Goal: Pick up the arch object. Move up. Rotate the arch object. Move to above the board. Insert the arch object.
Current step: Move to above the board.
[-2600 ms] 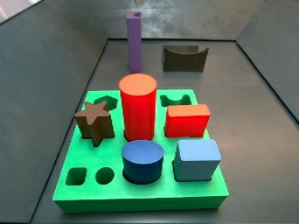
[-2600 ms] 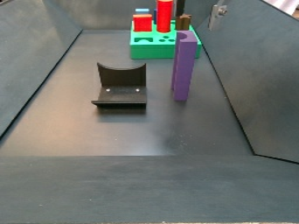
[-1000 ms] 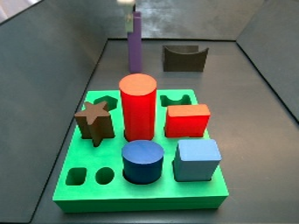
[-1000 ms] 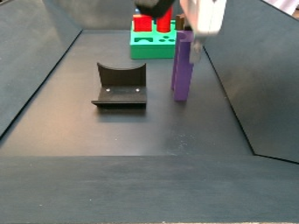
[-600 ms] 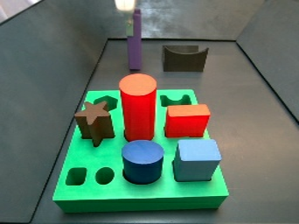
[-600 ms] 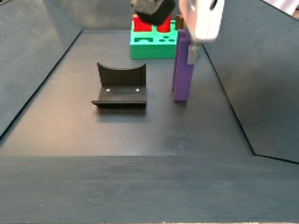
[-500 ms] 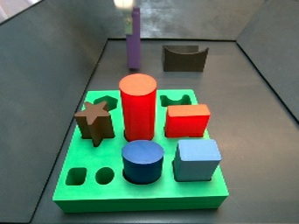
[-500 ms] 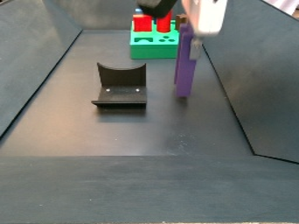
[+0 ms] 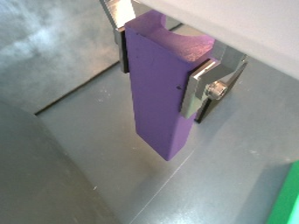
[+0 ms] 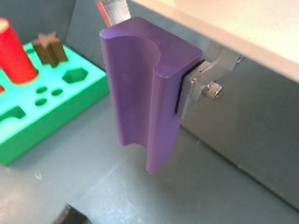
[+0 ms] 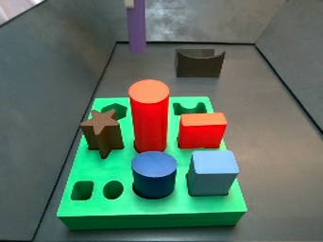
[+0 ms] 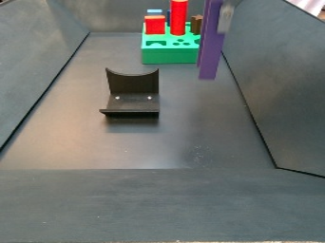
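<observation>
The purple arch object [image 9: 158, 96] hangs upright between my gripper [image 9: 162, 66], which is shut on its upper end; a silver finger [image 9: 201, 87] presses each narrow side. In the wrist view that shows its curved notch, the arch object [image 10: 142, 96] hides one finger, and my gripper [image 10: 149, 66] clamps it the same way. Both side views show the arch object [image 11: 135, 24] [image 12: 212, 43] lifted off the dark floor, its top cut by the frame edge. The green board [image 11: 76, 213] [image 12: 172, 55] [image 10: 35, 131] lies apart from it.
On the board stand a red cylinder [image 11: 149, 113], a red cube [image 11: 202, 129], a brown star [image 11: 102, 130], a blue cylinder [image 11: 154, 175] and a light blue cube [image 11: 213, 173]. A dark olive block with a U notch [image 11: 198, 62] [image 12: 129, 92] lies on the floor. Sloped grey walls enclose the floor.
The gripper came down over the arch object, shut on it and lifted it straight up off the floor. Nothing else has moved.
</observation>
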{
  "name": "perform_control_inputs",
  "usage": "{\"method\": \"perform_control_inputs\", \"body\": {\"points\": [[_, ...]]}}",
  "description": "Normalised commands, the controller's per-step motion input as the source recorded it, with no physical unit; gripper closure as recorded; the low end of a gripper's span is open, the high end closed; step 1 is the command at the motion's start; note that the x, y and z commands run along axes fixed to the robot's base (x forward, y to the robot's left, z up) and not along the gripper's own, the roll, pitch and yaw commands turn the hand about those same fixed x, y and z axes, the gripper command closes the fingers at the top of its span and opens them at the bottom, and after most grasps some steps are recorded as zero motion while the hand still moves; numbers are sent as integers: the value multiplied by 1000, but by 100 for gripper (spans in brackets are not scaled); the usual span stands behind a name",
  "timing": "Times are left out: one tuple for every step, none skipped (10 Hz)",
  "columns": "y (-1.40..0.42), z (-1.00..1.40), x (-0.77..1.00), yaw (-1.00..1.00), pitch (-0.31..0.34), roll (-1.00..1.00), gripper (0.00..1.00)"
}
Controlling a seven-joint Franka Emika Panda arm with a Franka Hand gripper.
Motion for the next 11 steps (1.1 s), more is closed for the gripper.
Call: {"method": "perform_control_inputs", "body": {"points": [[-37,1000,-104,-26,17,-151,100],[-25,956,-82,-19,27,-137,100],[-8,715,-38,-11,49,-120,100],[1,540,-11,-5,65,-109,100],[6,310,6,-1,83,-94,100],[8,198,8,0,88,-87,100],[-1000,250,361,1000,37,68,100],[-1000,249,362,1000,37,69,100],[-1000,247,375,1000,50,80,100],[-1000,248,385,1000,54,75,100],[-1000,247,394,1000,65,72,100]]}}
